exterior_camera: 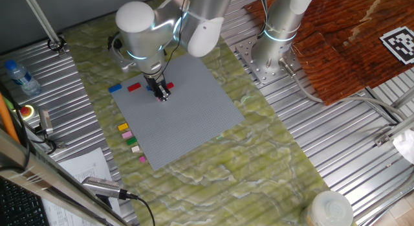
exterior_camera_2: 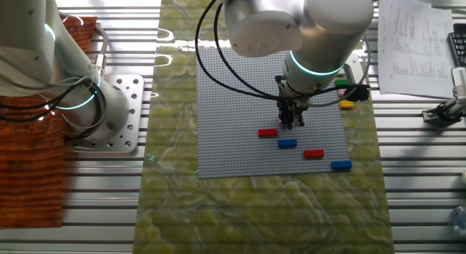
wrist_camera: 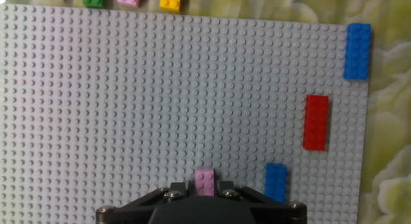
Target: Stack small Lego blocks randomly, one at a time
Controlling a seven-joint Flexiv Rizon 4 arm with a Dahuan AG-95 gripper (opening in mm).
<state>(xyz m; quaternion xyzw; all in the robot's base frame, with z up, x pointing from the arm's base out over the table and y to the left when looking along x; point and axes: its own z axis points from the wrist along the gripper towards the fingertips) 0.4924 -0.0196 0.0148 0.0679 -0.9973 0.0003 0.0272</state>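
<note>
Several blocks [exterior_camera_2: 287,143] lie on the baseplate [exterior_camera_2: 233,101]; others [exterior_camera: 129,136] seemingly just beside its edge.

Arm reaches in over table from its base, silver-white links bent at elbow, wrist turned straight down. Glowing ring on wrist joint. Tool [exterior_camera: 160,91] [exterior_camera_2: 293,120] points vertically downward, fingertips low, at or just above surface. Dark fingers narrow and close together, pinching pink brick [wrist_camera: 205,182] between them. In hand view only black tool body shows at bottom edge, brick poking out ahead of it.
</note>
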